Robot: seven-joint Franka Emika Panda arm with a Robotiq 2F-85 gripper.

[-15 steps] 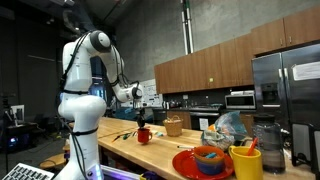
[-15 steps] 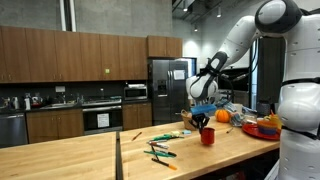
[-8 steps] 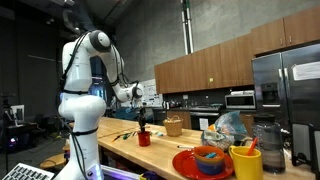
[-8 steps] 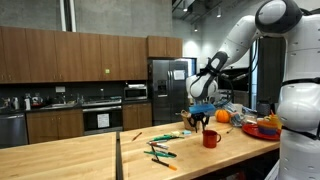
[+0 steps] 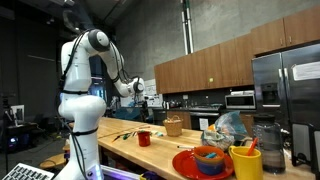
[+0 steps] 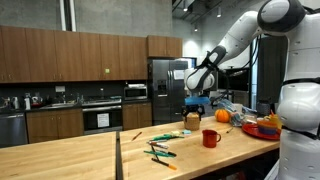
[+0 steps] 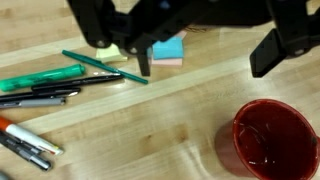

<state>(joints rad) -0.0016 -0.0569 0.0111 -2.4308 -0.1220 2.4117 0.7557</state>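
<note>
Red mug point(image 7: 268, 140) stands free on wooden counter point(image 7: 130, 125) below wide-spread jaws.

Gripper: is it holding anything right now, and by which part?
Nothing is held. The gripper is open and empty, above and clear of the red mug.
</note>
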